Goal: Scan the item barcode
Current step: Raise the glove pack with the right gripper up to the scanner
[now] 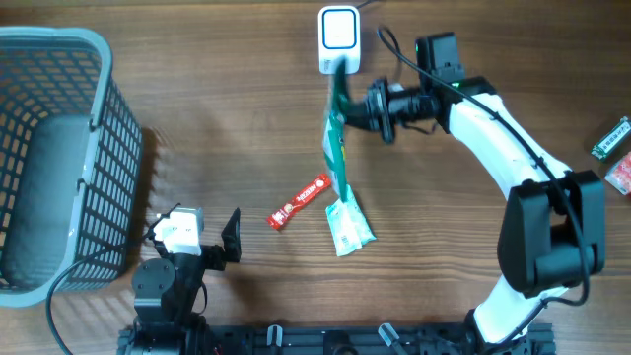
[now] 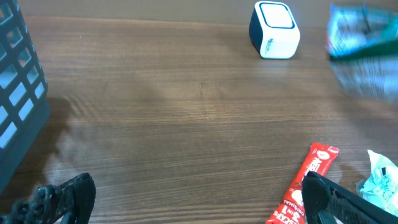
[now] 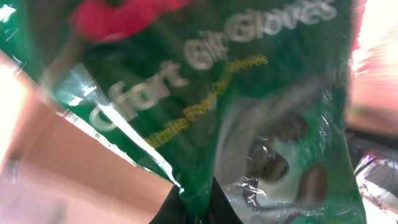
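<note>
One scanner point(image 1: 338, 37), one basket point(image 1: 59, 44), one red sachet point(image 1: 300, 201). The right gripper point(image 1: 345, 106) clamps one green glove packet point(image 1: 337, 146); the left gripper point(image 1: 197, 235) gapes empty.

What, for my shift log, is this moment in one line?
right fingers: shut on green glove packet, near scanner | left fingers: open, empty | table: red sachet, pale packet

Dark brown wood-grain table point(image 1: 217, 99) fills the background

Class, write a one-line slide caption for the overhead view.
Right gripper holds a green glove packet before the white scanner; left gripper open near the basket.
</note>
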Controlling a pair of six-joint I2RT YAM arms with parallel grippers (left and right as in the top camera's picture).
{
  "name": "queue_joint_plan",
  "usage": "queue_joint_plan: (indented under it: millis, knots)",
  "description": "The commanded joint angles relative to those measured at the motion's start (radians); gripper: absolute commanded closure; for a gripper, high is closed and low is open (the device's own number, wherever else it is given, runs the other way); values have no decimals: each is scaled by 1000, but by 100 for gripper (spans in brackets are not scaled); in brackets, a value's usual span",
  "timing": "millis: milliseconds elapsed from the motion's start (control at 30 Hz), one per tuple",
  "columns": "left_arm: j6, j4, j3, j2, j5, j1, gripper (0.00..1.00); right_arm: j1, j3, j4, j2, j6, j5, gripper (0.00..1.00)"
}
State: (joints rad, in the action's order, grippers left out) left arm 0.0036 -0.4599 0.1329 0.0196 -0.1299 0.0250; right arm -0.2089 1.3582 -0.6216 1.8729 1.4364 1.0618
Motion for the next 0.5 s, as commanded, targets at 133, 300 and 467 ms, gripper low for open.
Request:
queue_joint_plan:
  millis: [133,300,467]
  knots:
    - [15,-2,1,-4,-15,2,0,49,73,-14,-353,-71,-801,95]
    - [15,-2,1,-4,-15,2,0,-5,126,89,-319,-147,-1164,95]
    - [15,-2,1,-4,-15,2,0,-16,171,290,-111,-152,-1168,95]
